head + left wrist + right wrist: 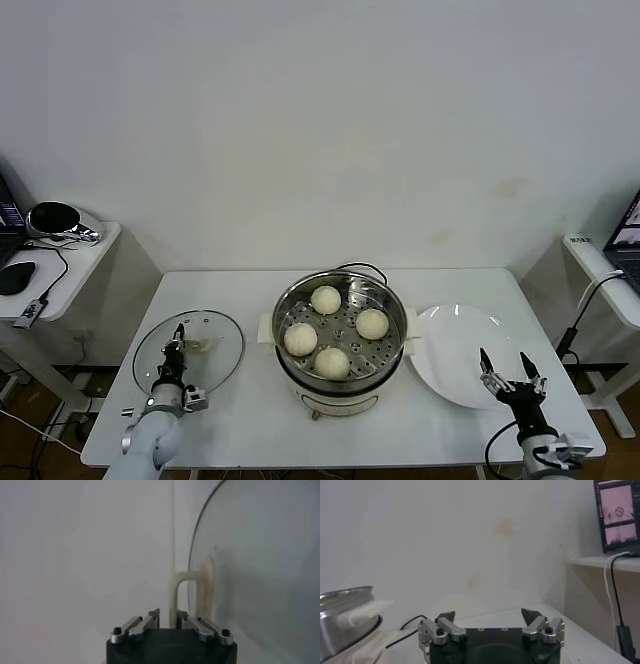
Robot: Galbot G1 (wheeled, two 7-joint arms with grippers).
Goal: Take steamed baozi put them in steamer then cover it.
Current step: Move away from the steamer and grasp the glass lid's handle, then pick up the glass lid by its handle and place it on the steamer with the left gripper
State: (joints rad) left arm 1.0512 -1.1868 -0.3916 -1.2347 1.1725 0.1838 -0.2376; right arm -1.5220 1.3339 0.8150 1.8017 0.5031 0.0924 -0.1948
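**Ana:** On the bench [240, 290], the steamer [340, 345] sits at the middle with all four baozi [326, 299] already on its perforated tray. So loading looks finished; the step in hand is the covering.

**Ben:** Agreed. Where is the cover [190, 350]?

**Ana:** Flat on the bench to the steamer's left, apart from it. The left tool [178, 345] is down over its centre, jaws closing on the cream handle [186, 595]; the left wrist view shows the handle's bar between the fingertips with the glass beside it.

**Ben:** And the right tool [508, 378]?

**Ana:** Parked near the front edge of the white plate [455, 345], jaws spread wide, holding nothing. The plate looks bare.

**Ben:** Next move, then?

**Ana:** I'd judge a straight lift of the cover, a carry across to the steamer, then a level lowering so the metal rim seats all round the pot. The grip will be on a narrow bar, so the glass could swing or tilt if lifted fast.
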